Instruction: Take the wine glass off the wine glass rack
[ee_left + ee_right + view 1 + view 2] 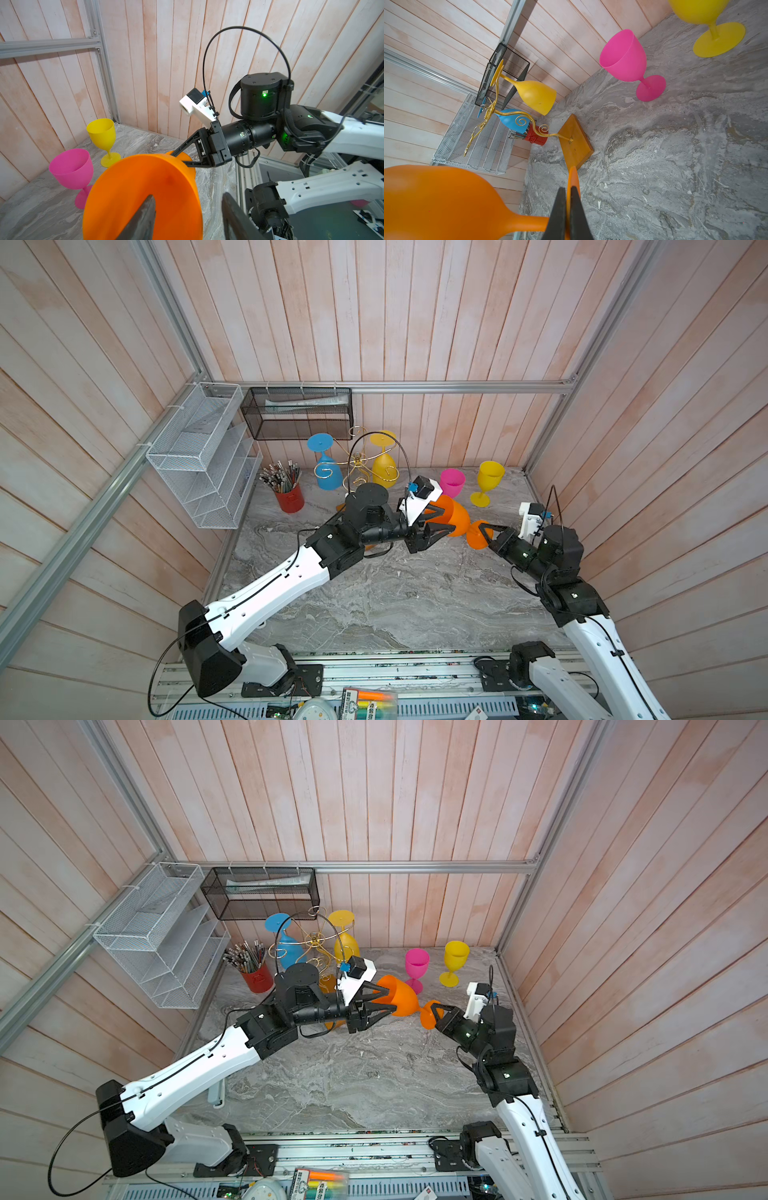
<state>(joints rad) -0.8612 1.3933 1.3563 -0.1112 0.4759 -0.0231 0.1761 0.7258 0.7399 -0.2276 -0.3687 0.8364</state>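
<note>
Orange plastic fills the near edge of both wrist views: the orange wine glass (145, 187) lies on its side between my two claws, bowl mouth toward my left arm, foot toward my right. My right claw (568, 189) is pinched tight on the disc of the foot, which shows edge-on between its two dark fingers (558, 209). My left claw (189, 196) stands apart and straddles the bowl's rim. One finger reaches inside the bowl and the other sits outside it with a gap to the wall, so that claw clamps nothing.

The glass is clear of the wine glass rack (577, 149), whose wooden base sits on the marble table (675, 166) toward the back wall, left of the glass in both top views. A hanging yellow glass (535, 95) and a blue glass (508, 120) dangle bowl-down from the rack's gold arms. A red pencil cup (535, 137) stands beyond the rack by the left wall. A pink glass (625, 58) and a standing yellow glass (716, 39) are upright on the table, near each other but apart, toward the back right corner. The orange bowl does not touch the table.
</note>
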